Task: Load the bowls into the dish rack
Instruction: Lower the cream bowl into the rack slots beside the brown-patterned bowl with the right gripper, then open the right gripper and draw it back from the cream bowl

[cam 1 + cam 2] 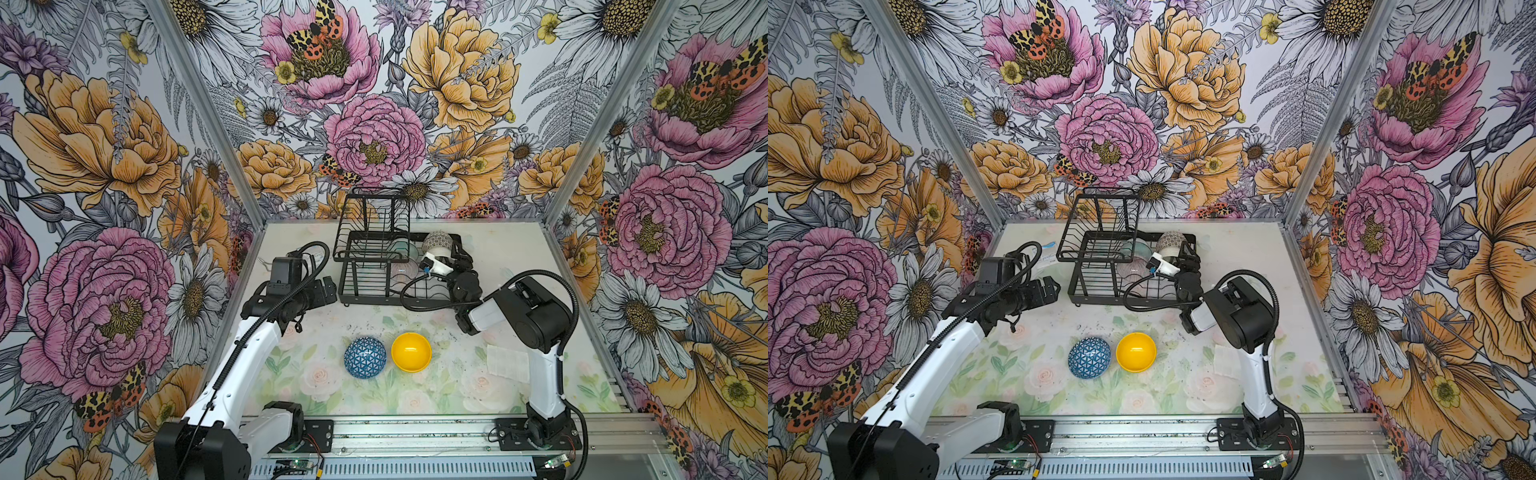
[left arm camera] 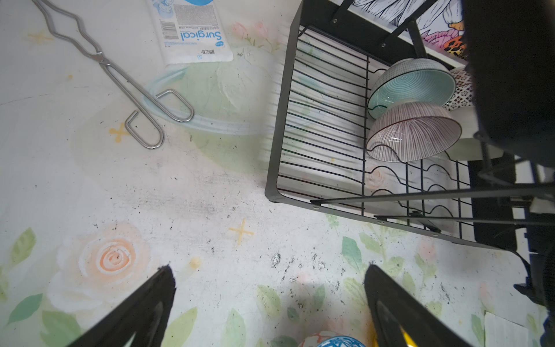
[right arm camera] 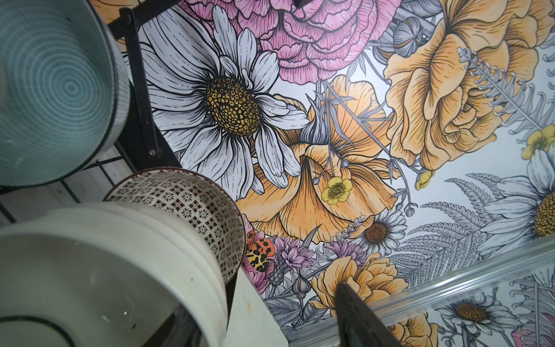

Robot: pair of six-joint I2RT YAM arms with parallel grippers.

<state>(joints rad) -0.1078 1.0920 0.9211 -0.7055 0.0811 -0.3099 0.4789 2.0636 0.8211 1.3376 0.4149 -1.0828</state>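
The black wire dish rack [image 1: 345,286] [image 1: 1077,282] stands at the back. On edge in it are a teal ringed bowl [image 2: 411,87] [image 3: 57,90], a pink lined bowl [image 2: 411,132], a black-and-white bowl [image 1: 437,240] [image 3: 186,198] and a cream-white bowl [image 1: 436,252] [image 3: 99,264]. My right gripper [image 1: 452,254] is at the rack's right end beside the cream bowl. It is open, and one black finger [image 3: 357,312] stands clear of the bowl. A blue triangle bowl [image 1: 365,357] and a yellow bowl [image 1: 411,351] sit on the mat. My left gripper [image 2: 268,267] [image 1: 330,289] hovers open and empty left of the rack.
Metal tongs [image 2: 120,78] and a white surgical packet [image 2: 192,33] lie left of the rack. A white paper sheet [image 1: 507,361] lies on the mat by the right arm's base. Flowered walls close in the back and both sides.
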